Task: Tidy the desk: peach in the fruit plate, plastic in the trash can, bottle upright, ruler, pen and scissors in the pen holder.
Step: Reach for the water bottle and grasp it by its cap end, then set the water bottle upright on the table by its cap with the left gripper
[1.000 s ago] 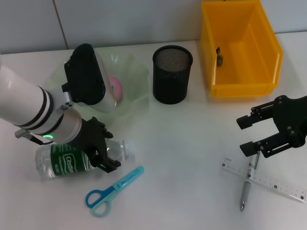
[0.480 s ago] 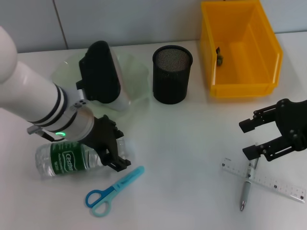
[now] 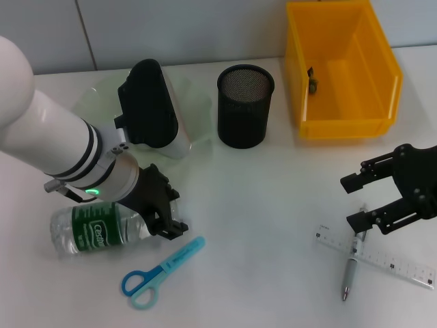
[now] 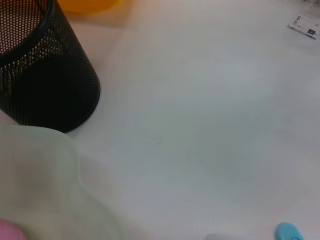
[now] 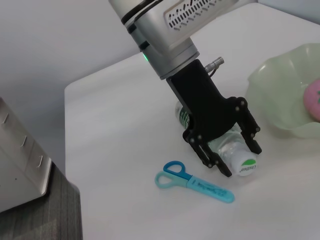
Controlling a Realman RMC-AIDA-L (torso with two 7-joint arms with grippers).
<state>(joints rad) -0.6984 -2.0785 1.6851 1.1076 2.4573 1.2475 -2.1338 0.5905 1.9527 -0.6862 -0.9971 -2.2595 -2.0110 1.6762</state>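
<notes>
The clear bottle [image 3: 95, 231] with a green label lies on its side at the front left. My left gripper [image 3: 169, 208] is open, its fingers straddling the bottle's neck [image 5: 235, 150] near the white cap. Blue scissors [image 3: 160, 272] lie just in front of it. The peach [image 5: 314, 100] rests in the pale green fruit plate [image 3: 198, 113]; the head view hides it behind my left wrist. My right gripper [image 3: 374, 201] hangs open well above the pen [image 3: 351, 268], which lies across the ruler [image 3: 389, 263]. The black mesh pen holder [image 3: 246, 106] stands at centre back. I cannot pick out the plastic.
A yellow bin [image 3: 382, 75] stands at the back right with a small dark item [image 3: 312, 78] inside it. In the left wrist view the pen holder [image 4: 40, 75] and plate edge [image 4: 50, 185] are close by.
My left gripper has slid along the lying bottle toward its cap, and the arm now covers the peach. The right gripper has drifted slightly down and to the right. The bottle stays put.
</notes>
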